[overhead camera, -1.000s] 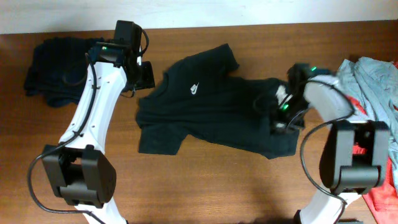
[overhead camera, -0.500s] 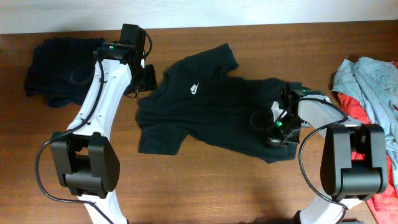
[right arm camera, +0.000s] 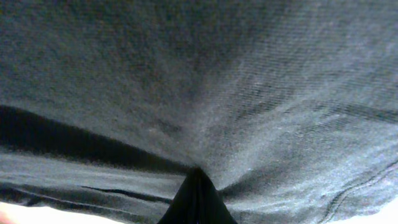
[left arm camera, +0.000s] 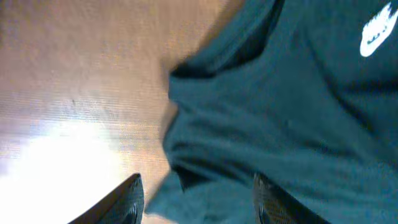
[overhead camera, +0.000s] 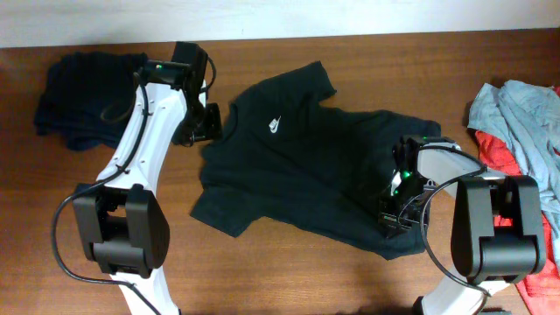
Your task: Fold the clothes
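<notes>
The black tee (overhead camera: 306,166) with a small white chest logo (overhead camera: 274,124) lies spread on the middle of the table. My left gripper (overhead camera: 208,124) is above its collar. In the left wrist view the left gripper (left arm camera: 198,190) is open, with the tee's edge (left arm camera: 261,112) lying between the fingers. My right gripper (overhead camera: 395,203) is down on the tee's right lower part. In the right wrist view the right gripper (right arm camera: 196,193) is shut, pinching the tee's fabric (right arm camera: 205,93), which bunches into it.
A dark navy-black pile (overhead camera: 83,96) lies at the back left. A light grey-blue garment (overhead camera: 516,109) lies over a red one (overhead camera: 541,262) at the right edge. The wooden table (overhead camera: 289,280) shows bare wood in front.
My right gripper has moved toward the front edge, dragging the tee's hem with it and spreading the shirt. My left gripper has shifted slightly toward the collar.
</notes>
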Available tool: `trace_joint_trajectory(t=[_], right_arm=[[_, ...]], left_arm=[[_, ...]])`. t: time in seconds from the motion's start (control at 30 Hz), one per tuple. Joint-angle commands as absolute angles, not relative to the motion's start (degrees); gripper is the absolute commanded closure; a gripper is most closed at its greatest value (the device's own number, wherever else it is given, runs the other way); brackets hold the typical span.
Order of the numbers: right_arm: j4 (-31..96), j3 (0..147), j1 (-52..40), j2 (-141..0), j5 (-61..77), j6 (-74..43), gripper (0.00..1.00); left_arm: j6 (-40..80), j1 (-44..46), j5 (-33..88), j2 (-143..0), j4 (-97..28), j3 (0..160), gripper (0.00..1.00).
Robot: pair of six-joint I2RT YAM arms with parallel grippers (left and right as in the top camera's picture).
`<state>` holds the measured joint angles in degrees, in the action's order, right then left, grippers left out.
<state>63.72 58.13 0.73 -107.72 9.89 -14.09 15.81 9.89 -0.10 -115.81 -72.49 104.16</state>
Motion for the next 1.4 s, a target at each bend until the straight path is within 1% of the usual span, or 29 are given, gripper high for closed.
trace_joint_trajectory(t=[0.0, 0.2, 0.23, 0.37, 0.47, 0.53, 0.6, 0.73, 0.87, 0.9, 0.93, 0.97, 1.0, 1.17, 1.37], right_arm=[[62.35, 54.7, 0.8, -110.59, 1.85, -17.17, 0.96], [61.25, 51.64, 0.8, -110.59, 2.11, -18.79, 0.96], [61.3, 51.66, 0.8, -110.59, 2.68, -18.76, 0.96], [61.52, 52.58, 0.8, -110.02, 4.75, -17.54, 0.96], [63.48, 55.77, 0.75, -107.59, 5.61, -17.21, 0.96], [64.6, 58.33, 0.75, -105.23, 6.13, -17.21, 0.96], [65.84, 61.01, 0.75, -103.07, 7.18, -17.04, 0.96], [67.75, 65.14, 0.78, -100.01, 6.87, -15.62, 0.96], [65.73, 67.92, 1.52, -99.57, 6.85, -15.09, 0.95], [64.64, 68.23, 1.78, -99.57, 6.83, -15.09, 0.9], [63.51, 68.47, 2.13, -99.57, 6.85, -15.09, 0.77], [62.52, 68.62, 2.55, -99.57, 6.87, -15.09, 0.34], [61.49, 68.66, 2.92, -99.57, 6.85, -15.07, 0.01], [59.37, 68.66, 3.88, -99.59, 6.85, -15.07, 0.02], [59.07, 68.66, 3.88, -99.59, 6.85, -15.09, 0.01]], left_arm=[[14.92, 10.39, 1.5, -116.49, -72.97, 103.39, 0.44], [14.87, 10.59, 2.87, -116.49, -64.4, 102.15, 0.44], [14.68, 10.76, 3.38, -116.49, -62.33, 102.15, 0.46], [11.7, 12.45, 6.48, -116.53, -50.74, 102.15, 0.66], [11.66, 14.37, 6.44, -116.77, -41.25, 102.15, 0.87], [11.66, 15.77, 6.44, -117.25, -35.55, 102.15, 0.96], [11.55, 16.99, 6.2, -118.17, -31.0, 102.15, 0.99], [9.52, 18.79, 4.91, -121.01, -26.02, 102.15, 0.98], [9.52, 19.51, 4.29, -126.04, -21.19, 102.15, 0.99], [9.52, 19.53, 4.29, -127.46, -19.84, 102.15, 1.0], [9.5, 19.51, 4.27, -129.12, -18.44, 102.15, 0.99], [9.52, 19.51, 4.29, -130.56, -17.21, 102.15, 0.99], [9.52, 19.46, 4.29, -131.74, -16.34, 102.15, 0.99], [9.52, 19.35, 4.32, -136.11, -12.47, 102.15, 0.99], [9.52, 19.35, 7.6, -136.73, -8.1, 102.15, 0.99]])
